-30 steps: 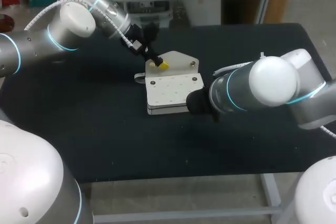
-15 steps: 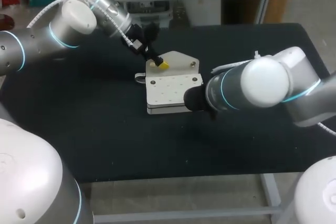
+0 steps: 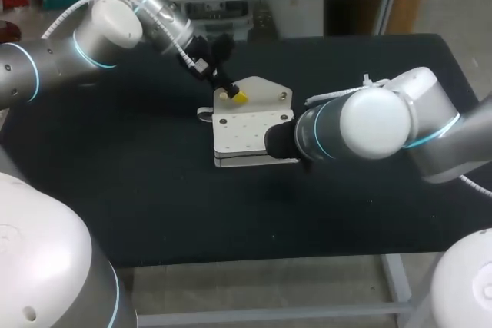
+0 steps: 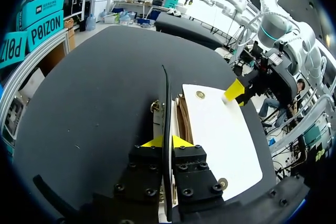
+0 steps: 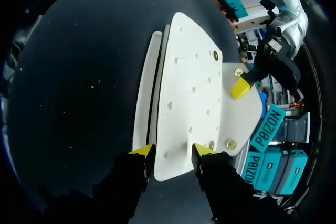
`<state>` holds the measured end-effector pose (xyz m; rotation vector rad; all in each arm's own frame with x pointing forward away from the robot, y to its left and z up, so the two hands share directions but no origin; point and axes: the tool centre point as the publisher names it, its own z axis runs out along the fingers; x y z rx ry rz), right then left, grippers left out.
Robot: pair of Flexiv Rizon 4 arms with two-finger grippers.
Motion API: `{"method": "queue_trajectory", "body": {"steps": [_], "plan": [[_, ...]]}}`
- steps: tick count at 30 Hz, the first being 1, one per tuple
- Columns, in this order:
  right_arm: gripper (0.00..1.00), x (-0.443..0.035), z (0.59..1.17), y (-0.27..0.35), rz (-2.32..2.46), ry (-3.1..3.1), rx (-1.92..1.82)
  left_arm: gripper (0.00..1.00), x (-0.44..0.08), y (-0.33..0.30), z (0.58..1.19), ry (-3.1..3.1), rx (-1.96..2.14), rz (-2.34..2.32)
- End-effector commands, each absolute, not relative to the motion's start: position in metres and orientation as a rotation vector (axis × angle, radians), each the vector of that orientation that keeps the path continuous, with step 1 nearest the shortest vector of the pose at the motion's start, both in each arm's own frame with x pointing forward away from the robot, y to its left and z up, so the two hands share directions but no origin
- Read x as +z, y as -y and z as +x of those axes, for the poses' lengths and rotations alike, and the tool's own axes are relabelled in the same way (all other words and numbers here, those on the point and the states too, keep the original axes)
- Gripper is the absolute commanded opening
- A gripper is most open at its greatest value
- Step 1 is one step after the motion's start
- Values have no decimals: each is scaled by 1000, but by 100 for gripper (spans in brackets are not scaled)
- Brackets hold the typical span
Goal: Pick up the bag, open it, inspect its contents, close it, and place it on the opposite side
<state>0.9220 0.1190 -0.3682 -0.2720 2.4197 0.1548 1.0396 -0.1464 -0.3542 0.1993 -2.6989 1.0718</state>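
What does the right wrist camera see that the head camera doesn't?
Only the right wrist view shows the right gripper, its yellow tips either side of the bag; the head view hides it behind the right arm. Only the head view shows that arm. Both show the bag and the left gripper at its flap.

Bright, even overhead light; faint soft shadows; white bag (image 4: 220, 140) nearly overexposed
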Motion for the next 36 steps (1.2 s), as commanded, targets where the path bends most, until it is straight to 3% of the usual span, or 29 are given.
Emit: {"method": "queue_trajectory", "body": {"steps": [1, 6, 10, 36], "plan": [[43, -371, 923, -125, -252, -2344, 157, 0, -357, 145, 1039, 2693, 1076, 203], [35, -369, 925, -126, -237, -2332, 153, 0, -358, 143, 1038, 2689, 1076, 209], [0, -369, 925, -127, -232, -2330, 149, 0, -359, 142, 1038, 2686, 1077, 212], [0, -382, 926, -119, -179, -2371, 152, 0, -364, 152, 969, 3100, 1433, -223]]}}
